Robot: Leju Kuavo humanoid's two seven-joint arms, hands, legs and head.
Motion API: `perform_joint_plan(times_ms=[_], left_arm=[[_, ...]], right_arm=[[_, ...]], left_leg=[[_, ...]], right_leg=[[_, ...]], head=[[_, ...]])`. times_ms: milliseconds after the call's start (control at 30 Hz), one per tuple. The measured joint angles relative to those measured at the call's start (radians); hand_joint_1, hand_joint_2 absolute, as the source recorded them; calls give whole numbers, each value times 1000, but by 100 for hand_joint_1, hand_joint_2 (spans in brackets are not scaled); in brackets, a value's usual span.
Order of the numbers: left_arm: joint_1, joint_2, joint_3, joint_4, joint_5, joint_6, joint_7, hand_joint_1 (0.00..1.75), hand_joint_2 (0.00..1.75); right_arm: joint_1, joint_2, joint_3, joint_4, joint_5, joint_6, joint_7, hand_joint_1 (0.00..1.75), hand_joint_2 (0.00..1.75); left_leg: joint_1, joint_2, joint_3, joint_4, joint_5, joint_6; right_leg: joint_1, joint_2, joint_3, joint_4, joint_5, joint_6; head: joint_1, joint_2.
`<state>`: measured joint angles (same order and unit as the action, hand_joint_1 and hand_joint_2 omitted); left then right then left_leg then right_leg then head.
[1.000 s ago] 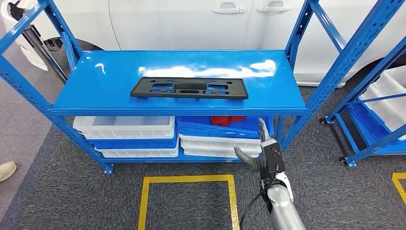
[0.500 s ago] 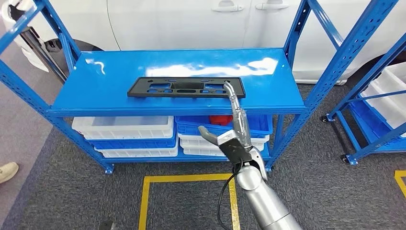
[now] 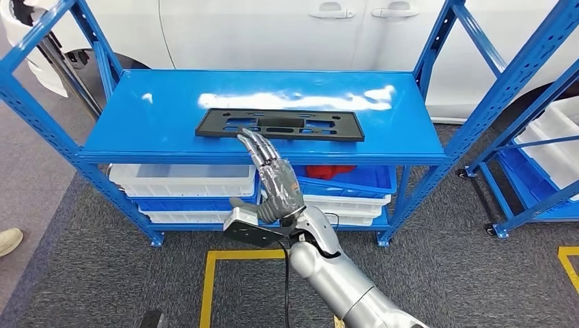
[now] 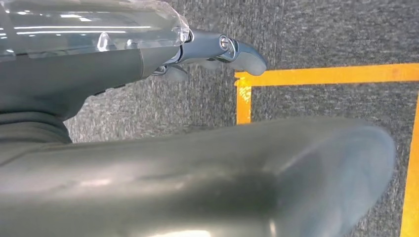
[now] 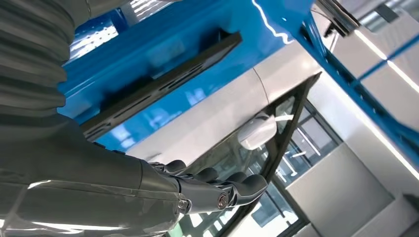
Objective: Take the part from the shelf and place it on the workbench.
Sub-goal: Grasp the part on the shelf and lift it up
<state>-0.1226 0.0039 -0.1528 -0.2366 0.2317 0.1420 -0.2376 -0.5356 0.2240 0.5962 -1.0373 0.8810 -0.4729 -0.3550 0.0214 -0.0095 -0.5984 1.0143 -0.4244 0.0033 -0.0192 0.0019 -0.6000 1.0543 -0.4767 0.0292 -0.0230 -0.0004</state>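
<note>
From the head view we see the part (image 3: 280, 125) flat on the shelf (image 3: 150, 116), long axis crosswise, just beyond our right hand (image 3: 273, 179), its fingers (image 3: 254, 145) straight, spread, empty; left wrist: left hand (image 4: 217, 49) hangs over carpet, holding nothing; right wrist: part edge-on ahead.

White car (image 3: 273, 27) behind; stacked bins (image 3: 184, 181) below; yellow floor tape (image 3: 208, 287).
</note>
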Motion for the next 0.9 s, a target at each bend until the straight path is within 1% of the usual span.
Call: perform_joint_plan(times_ms=[33, 100, 133, 167, 200, 233, 267, 300, 333, 367, 400, 467, 500, 533, 600, 633, 667, 700, 733, 767, 800, 833, 867, 900], left_arm=[[-1, 0, 0, 0, -1, 1, 0, 0, 0], [-3, 0, 0, 1, -3, 2, 0, 0, 0], [-3, 0, -1, 2, -3, 2, 0, 0, 0], [-2, 0, -1, 3, -4, 2, 0, 0, 0], [-2, 0, -1, 3, -4, 3, 0, 0, 0], [-2, 0, -1, 3, -4, 3, 0, 0, 0], [-2, -1, -1, 3, -5, 4, 0, 0, 0], [-3, -2, -1, 3, -6, 5, -1, 0, 0], [-4, -3, -1, 3, -7, 6, -1, 0, 0], [-4, -4, -1, 4, -9, 8, -1, 0, 0], [-4, -4, -1, 4, -10, 10, -1, 0, 0], [-4, -5, -1, 4, -14, 13, -1, 0, 0], [-4, -5, -1, 4, -16, 14, -1, 0, 0], [-4, -6, -1, 5, -16, 15, -1, 0, 0], [-4, -6, -1, 7, -18, 16, 0, 0, 0], [-3, -6, -1, 8, -19, 16, 0, 0, 0], [-1, -6, -1, 9, -21, 16, 0, 0, 0], [1, -6, -1, 10, -23, 16, 1, 0, 0], [2, -6, -1, 11, -24, 17, 1, 0, 0], [2, -6, -1, 11, -25, 17, 1, 0, 0], [1, -6, -1, 12, -27, 17, 1, 0, 0], [0, -6, -1, 13, -30, 17, 1, 0, 0], [0, -6, -1, 13, -32, 17, 2, 0, 0], [1, -6, -1, 14, -35, 17, 3, 0, 0]], right_arm=[[-12, 3, 11, 19, 18, -4, 16, 0, 175], [-36, 8, 36, 63, 54, -10, 51, 0, 175], [-43, 9, 46, 83, 71, -12, 68, 0, 175], [-46, 9, 54, 99, 85, -13, 84, 0, 175], [-50, 10, 59, 110, 98, -13, 98, 0, 175], [-59, 12, 64, 122, 109, -14, 111, 0, 175], [-73, 14, 70, 137, 121, -16, 124, 0, 175], [-91, 18, 78, 158, 135, -19, 141, 0, 175], [-110, 22, 86, 181, 151, -23, 161, 0, 175], [-127, 25, 93, 204, 167, -28, 182, 0, 175], [-141, 27, 100, 227, 184, -32, 204, 0, 175], [-169, 32, 110, 268, 217, -41, 246, 0, 175], [-185, 37, 115, 289, 234, -46, 267, 0, 175], [-201, 42, 121, 311, 251, -51, 288, 0, 175], [-231, 50, 132, 356, 286, -60, 331, 0, 175], [-243, 53, 137, 379, 303, -63, 353, 0, 175], [-253, 55, 141, 401, 320, -66, 375, 0, 175], [-264, 57, 145, 423, 338, -70, 397, 0, 175], [-276, 60, 148, 442, 356, -74, 418, 0, 175], [-289, 64, 149, 460, 373, -80, 439, 0, 175], [-304, 68, 151, 478, 392, -88, 461, 0, 175], [-319, 71, 152, 497, 411, -97, 483, 0, 175], [-332, 73, 154, 517, 431, -107, 506, 0, 175], [-342, 74, 155, 536, 450, -118, 529, 0, 175]], left_leg=[[-1, 1, -1, -2, 2, 6], [-8, 2, -3, -1, 2, 14], [-12, 2, -3, -1, 2, 16], [-16, 2, -3, 0, 2, 18], [-21, 1, -3, 1, 1, 20], [-25, 0, -2, 1, 1, 21], [-28, -1, -1, 2, 1, 21], [-32, 0, -2, 2, 1, 20], [-33, 1, -3, 2, 1, 18], [-32, 2, -5, 2, 1, 15], [-32, 3, -6, 1, 2, 12], [-31, 4, -8, 6, -3, 2], [-31, 4, -16, 27, -18, -4], [-29, 4, -34, 68, -42, -10], [-19, 4, -93, 198, -106, -24], [-14, 4, -121, 254, -125, -30], [-9, 4, -135, 280, -126, -35], [-5, 4, -128, 264, -107, -40], [0, 5, -101, 207, -72, -44], [4, 6, -64, 132, -38, -47], [4, 5, -31, 66, -13, -47], [3, 3, -10, 21, 0, -42], [1, 1, -2, 4, 0, -35], [-2, -1, -2, 4, -1, -25]], right_leg=[[0, -1, -24, 50, -28, 1], [2, -1, -94, 193, -90, 0], [4, -1, -122, 248, -105, -2], [7, -1, -133, 267, -100, -7], [12, -1, -122, 241, -75, -15], [17, -1, -94, 177, -37, -25], [24, -1, -59, 100, -4, -39], [29, -3, -29, 33, 21, -49], [33, -5, -11, -10, 34, -55], [36, -7, -4, -29, 37, -58], [37, -8, -4, -33, 39, -57], [30, -8, 1, -46, 47, -60], [26, -9, 4, -53, 51, -62], [21, -10, 8, -58, 54, -64], [20, -10, 9, -60, 55, -65], [19, -10, 9, -60, 55, -64], [17, -10, 9, -59, 54, -63], [16, -10, 9, -57, 53, -60], [13, -9, 10, -55, 51, -56], [11, -9, 10, -51, 48, -51], [11, -7, 9, -46, 44, -45], [11, -6, 8, -42, 42, -38], [13, -5, 6, -40, 42, -32], [14, -4, 5, -41, 42, -26]], head=[[0, 0], [0, 0], [0, 0], [0, 0], [0, 0], [0, 0], [0, 0], [0, 0], [0, 0], [0, 0], [0, 0], [0, 0], [0, 0], [0, 0], [0, 0], [0, 0], [0, 0], [0, 0], [0, 0], [0, 0], [0, 0], [0, 0], [0, 0], [0, 0]])
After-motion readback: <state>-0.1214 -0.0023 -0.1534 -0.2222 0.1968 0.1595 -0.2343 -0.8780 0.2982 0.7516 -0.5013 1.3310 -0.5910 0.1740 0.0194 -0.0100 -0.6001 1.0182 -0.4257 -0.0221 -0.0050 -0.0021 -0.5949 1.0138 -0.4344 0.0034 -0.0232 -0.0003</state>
